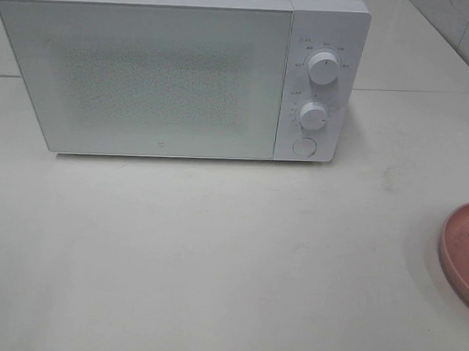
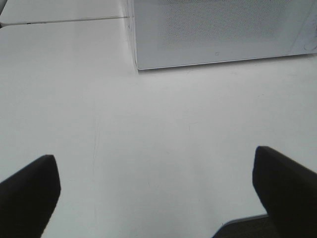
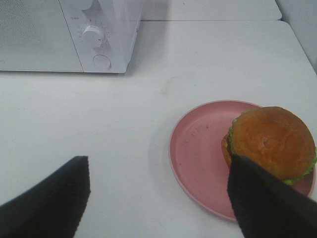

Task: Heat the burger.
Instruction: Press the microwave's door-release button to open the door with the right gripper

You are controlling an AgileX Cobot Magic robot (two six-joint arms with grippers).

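From the high camera we see the microwave (image 1: 169, 70) at the back of the table (image 1: 214, 261). Its door (image 1: 145, 76) is shut, and a round button (image 1: 304, 146) sits low on its right-hand panel. Only a slice of the plate (image 1: 463, 242) shows at the right edge. The burger and both arms are outside this view. Nothing is inside the microwave as far as we can tell, so we judge the task to be at its start.

In the left wrist view the left gripper (image 2: 153, 166) hangs over bare table with its fingers spread wide, holding nothing. A front corner of the microwave lies ahead of it.

In the right wrist view the right gripper (image 3: 158, 166) is also spread and empty. The burger (image 3: 272, 134) sits off-centre on the plate. One finger stands in front of the burger in this view, but it does not touch the bun. The microwave's panel is well apart from the plate.

We think the door should be opened first, probably with the button, so the food has somewhere to go. For the pick-up we would centre the fingers on either side of the bun and close gently, because the stacked layers look likely to slide. We would then carry the burger level.
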